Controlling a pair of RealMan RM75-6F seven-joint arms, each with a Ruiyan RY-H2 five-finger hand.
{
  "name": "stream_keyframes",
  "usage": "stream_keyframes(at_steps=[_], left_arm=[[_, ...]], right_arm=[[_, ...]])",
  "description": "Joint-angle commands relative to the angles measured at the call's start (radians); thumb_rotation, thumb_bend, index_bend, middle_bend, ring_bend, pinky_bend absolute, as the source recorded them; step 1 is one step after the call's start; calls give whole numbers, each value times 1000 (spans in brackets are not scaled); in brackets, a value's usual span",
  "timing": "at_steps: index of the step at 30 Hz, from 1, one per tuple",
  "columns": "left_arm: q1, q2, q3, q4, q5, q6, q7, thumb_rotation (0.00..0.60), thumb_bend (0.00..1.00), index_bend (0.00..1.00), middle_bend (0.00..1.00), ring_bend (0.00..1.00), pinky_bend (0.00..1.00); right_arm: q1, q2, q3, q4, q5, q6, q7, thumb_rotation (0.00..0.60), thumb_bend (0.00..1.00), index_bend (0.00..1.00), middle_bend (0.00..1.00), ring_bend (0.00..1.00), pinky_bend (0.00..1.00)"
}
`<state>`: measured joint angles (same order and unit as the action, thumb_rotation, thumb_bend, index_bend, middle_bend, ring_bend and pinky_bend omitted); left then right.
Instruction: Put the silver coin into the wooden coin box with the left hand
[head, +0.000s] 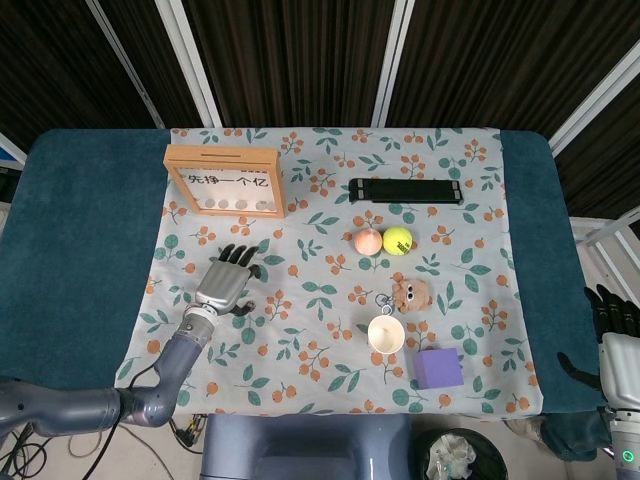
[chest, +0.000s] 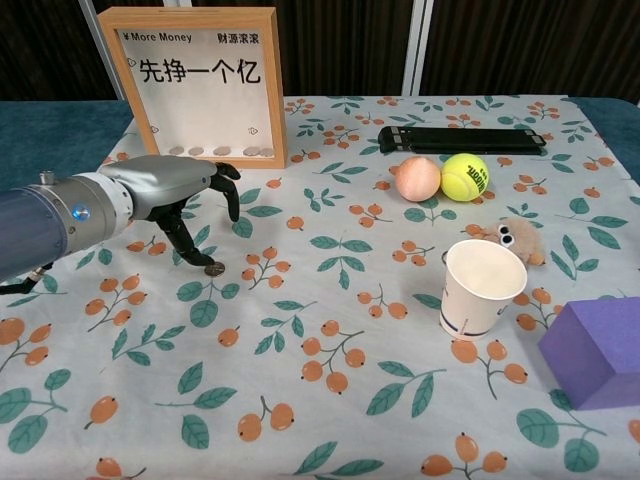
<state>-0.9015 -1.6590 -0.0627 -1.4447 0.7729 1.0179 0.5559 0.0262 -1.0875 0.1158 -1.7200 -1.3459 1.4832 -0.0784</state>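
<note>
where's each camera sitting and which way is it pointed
Head view: high above the near edge, looking steeply down on the whole table; shows the left arm and left hand, and the right hand at the right edge.
Chest view: low at the near edge, looking across the cloth toward the coin box; shows only the left hand, a fingertip at the coin.
Both share the left hand, coin box, cup and balls.

Small silver coin (chest: 214, 269) lies flat on the cloth, near the upright wooden coin box (chest: 198, 83)
</note>
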Motion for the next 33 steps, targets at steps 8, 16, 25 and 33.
stream_keyframes(at_steps=[8,16,25,33], left_arm=[[13,-42,-3,41,40,27,34,600,141,361,15,0,0],[23,-56,-4,46,68,40,62,600,102,360,15,0,0],[39,-71,-1,72,89,48,83,600,102,360,15,0,0],[44,-82,-11,89,106,34,89,600,102,361,15,0,0]], right_arm=[[1,1,-1,-1,2,-3,-4,600,262,21,2,0,0],[1,2,-1,-2,3,-5,-3,600,261,21,1,0,0],[1,2,-2,-2,1,-4,-4,600,261,21,1,0,0],[2,2,-2,-2,7,-5,-10,600,261,21,1,0,0]])
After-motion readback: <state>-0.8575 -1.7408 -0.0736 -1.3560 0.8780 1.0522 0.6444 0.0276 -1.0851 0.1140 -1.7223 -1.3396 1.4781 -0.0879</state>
